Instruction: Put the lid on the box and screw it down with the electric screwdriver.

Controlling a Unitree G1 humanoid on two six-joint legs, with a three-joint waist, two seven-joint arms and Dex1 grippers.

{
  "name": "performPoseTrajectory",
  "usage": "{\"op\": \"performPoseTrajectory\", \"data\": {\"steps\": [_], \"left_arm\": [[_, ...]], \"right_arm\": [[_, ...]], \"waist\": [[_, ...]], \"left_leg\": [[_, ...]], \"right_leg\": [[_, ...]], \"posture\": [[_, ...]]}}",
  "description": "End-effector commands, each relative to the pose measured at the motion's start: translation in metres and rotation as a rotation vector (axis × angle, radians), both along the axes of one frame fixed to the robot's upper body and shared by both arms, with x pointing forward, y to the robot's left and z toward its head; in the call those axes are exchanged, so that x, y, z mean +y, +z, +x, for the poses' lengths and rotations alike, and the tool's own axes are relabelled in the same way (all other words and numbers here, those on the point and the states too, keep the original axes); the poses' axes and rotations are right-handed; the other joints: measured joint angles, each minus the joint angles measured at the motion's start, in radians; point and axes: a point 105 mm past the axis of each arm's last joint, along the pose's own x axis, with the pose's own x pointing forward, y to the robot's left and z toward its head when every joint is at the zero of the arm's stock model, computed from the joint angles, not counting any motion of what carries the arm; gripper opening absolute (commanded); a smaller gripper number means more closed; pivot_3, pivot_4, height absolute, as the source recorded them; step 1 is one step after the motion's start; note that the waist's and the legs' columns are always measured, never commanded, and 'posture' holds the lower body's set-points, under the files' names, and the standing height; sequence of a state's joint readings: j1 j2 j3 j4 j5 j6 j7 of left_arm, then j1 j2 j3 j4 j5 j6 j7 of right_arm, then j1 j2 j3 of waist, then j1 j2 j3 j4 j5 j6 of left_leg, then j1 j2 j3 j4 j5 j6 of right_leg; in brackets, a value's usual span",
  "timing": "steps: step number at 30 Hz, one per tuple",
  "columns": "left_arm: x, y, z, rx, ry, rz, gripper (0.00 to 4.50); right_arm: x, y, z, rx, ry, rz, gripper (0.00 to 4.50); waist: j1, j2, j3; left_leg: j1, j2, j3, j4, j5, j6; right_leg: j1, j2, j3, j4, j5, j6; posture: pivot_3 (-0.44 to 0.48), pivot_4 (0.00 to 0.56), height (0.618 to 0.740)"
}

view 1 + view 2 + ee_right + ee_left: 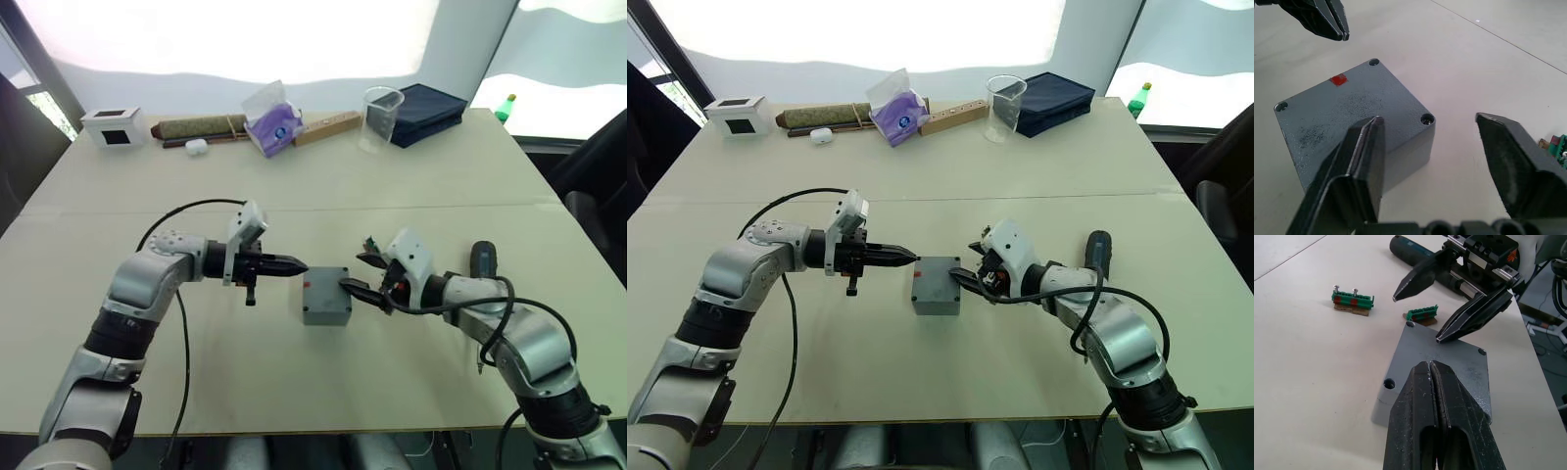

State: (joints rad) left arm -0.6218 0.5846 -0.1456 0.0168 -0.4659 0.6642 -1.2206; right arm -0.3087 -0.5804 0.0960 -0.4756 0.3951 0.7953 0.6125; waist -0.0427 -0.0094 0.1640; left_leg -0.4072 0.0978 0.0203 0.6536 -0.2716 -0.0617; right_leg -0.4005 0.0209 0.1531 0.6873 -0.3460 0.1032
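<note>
The grey box (pixel 326 305) stands at the table's middle with the grey lid (pixel 1352 105) lying on top; screw holes show at its corners and a small red mark on its top. My left gripper (pixel 297 266) is shut and empty, its tip just off the box's left edge. On the box's right side my right gripper (pixel 355 272) is open, one finger (pixel 1359 147) over the lid's right edge and the other beside the box. The black electric screwdriver (pixel 483 262) lies on the table to the right, beside my right forearm.
Two green terminal strips (pixel 1353 300) (pixel 1421 313) lie just off the box's far right corner. Along the far edge are a white box with a black window (pixel 115 125), a purple bag (pixel 274 122), a clear cup (pixel 380 117) and a navy case (pixel 426 113).
</note>
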Motion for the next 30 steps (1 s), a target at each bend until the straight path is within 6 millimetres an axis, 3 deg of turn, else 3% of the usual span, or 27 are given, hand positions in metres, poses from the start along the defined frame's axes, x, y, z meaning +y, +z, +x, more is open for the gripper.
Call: {"op": "performPoseTrajectory", "data": {"steps": [1, 3, 6, 8, 11, 14, 19, 23, 30], "left_arm": [[-0.01, 0.015, -0.012, -0.077, -0.13, 0.005, 0.0], [-0.016, 0.02, -0.02, -0.123, -0.228, 0.027, 0.0], [-0.026, 0.026, -0.026, -0.194, -0.326, 0.049, 0.0], [-0.034, 0.029, -0.026, -0.239, -0.369, 0.058, 0.0], [-0.048, 0.036, -0.027, -0.284, -0.425, 0.037, 0.0], [-0.059, 0.038, -0.034, -0.308, -0.494, 0.027, 0.0], [-0.069, 0.039, -0.035, -0.321, -0.531, 0.004, 0.0], [-0.068, 0.04, -0.03, -0.33, -0.506, -0.004, 0.0], [-0.062, 0.039, -0.033, -0.316, -0.462, -0.012, 0.0]], "right_arm": [[-0.031, 0.035, 0.005, -0.037, -0.169, 0.079, 3.1], [-0.06, 0.049, 0.005, -0.001, -0.306, 0.124, 3.1], [-0.101, 0.065, 0.002, 0.086, -0.467, 0.091, 3.66], [-0.132, 0.069, 0.002, 0.18, -0.612, 0.073, 4.44], [-0.162, 0.07, -0.001, 0.267, -0.713, 0.092, 4.48], [-0.188, 0.055, -0.009, 0.412, -0.78, 0.078, 4.48], [-0.191, 0.046, -0.02, 0.653, -0.713, 0.121, 4.48], [-0.188, 0.046, -0.021, 0.72, -0.708, 0.107, 4.48], [-0.187, 0.024, -0.027, 0.848, -0.733, 0.074, 4.48]], "waist": [[0.001, 0.0, 0.0], [0.005, 0.0, 0.0], [0.009, 0.0, 0.0], [0.007, 0.0, 0.0], [0.006, 0.0, 0.0], [0.003, 0.0, 0.0], [-0.006, 0.0, 0.0], [-0.015, 0.0, 0.0], [-0.011, 0.0, 0.0]], "left_leg": [[0.0, 0.0, 0.0, 0.0, 0.0, 0.0], [0.0, 0.0, 0.0, 0.0, 0.0, -0.001], [-0.001, 0.0, 0.0, 0.0, 0.001, -0.002], [0.0, 0.0, 0.0, 0.0, 0.001, -0.002], [0.0, 0.0, 0.001, -0.002, -0.001, 0.001], [0.0, -0.001, 0.001, -0.002, -0.001, 0.003], [0.0, -0.001, 0.002, -0.002, -0.002, 0.003], [0.001, -0.001, 0.002, -0.001, -0.002, 0.004], [0.0, 0.0, 0.002, -0.001, -0.002, 0.003]], "right_leg": [[0.0, 0.0, 0.0, 0.0, 0.0, 0.0], [0.0, 0.0, 0.0, 0.0, 0.0, 0.0], [0.0, 0.0, 0.0, 0.0, 0.0, 0.0], [0.0, 0.0, 0.0, 0.0, 0.0, 0.0], [0.0, 0.0, 0.0, -0.001, 0.0, 0.0], [0.0, 0.0, 0.001, -0.003, 0.0, 0.0], [0.001, 0.0, 0.003, -0.003, 0.0, 0.0], [0.001, 0.0, 0.004, -0.003, 0.0, 0.0], [0.001, 0.0, 0.004, -0.003, 0.0, 0.0]], "posture": [[0.0, 0.15, 0.74], [0.0, 0.15, 0.74], [0.0, 0.15, 0.74], [0.0, 0.15, 0.74], [0.0, 0.15, 0.74], [0.0, 0.15, 0.74], [0.0, 0.15, 0.74], [0.0, 0.15, 0.74], [0.0, 0.15, 0.74]]}}
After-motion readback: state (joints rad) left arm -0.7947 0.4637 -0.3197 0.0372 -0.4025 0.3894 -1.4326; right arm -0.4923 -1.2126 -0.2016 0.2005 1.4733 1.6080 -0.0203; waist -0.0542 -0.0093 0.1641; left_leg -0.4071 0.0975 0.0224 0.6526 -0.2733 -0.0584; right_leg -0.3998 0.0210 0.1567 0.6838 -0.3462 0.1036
